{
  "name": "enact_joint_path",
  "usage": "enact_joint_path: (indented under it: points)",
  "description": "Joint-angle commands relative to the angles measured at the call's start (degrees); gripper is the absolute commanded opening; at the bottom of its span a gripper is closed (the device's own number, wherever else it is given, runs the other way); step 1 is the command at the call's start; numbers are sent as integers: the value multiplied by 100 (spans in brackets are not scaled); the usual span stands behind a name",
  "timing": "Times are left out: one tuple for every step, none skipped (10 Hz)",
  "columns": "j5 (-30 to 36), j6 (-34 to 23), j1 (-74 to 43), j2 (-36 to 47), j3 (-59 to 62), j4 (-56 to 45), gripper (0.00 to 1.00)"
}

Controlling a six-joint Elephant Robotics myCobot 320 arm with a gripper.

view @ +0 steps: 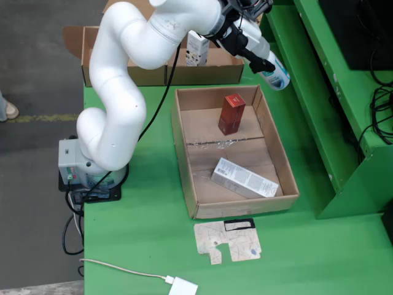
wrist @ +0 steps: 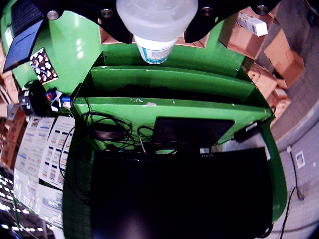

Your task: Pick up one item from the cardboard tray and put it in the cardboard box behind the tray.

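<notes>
claw (view: 261,52): gripping white bottle (view: 276,72), raised off the worktop (view: 147,233)
tray (view: 184,144): holds red box (view: 231,114), white carton (view: 244,178)

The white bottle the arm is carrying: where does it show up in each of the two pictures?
Fixed view: the white bottle is at upper right, held in the gripper above the green table's far corner, right of the cardboard box.
Gripper view: the same bottle fills the top centre, seen end-on.
Shared landmark: the green table, also in the gripper view.
</notes>
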State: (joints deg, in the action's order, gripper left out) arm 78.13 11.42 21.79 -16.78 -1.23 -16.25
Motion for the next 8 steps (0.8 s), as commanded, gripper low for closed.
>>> enact_joint_path:
  points:
    - [-23,-203,237,177,123,-15,0]
    - [-25,-144,436,468,123,-465,0]
    - [-25,-144,436,468,123,-465,0]
    - [-125,-28,849,718,123,-906,0]
    - [-125,-28,849,718,123,-906,0]
    - [-125,-28,849,718,123,-906,0]
    - [-509,267,1671,1001,123,-1438,0]
    - [-509,267,1671,1001,123,-1438,0]
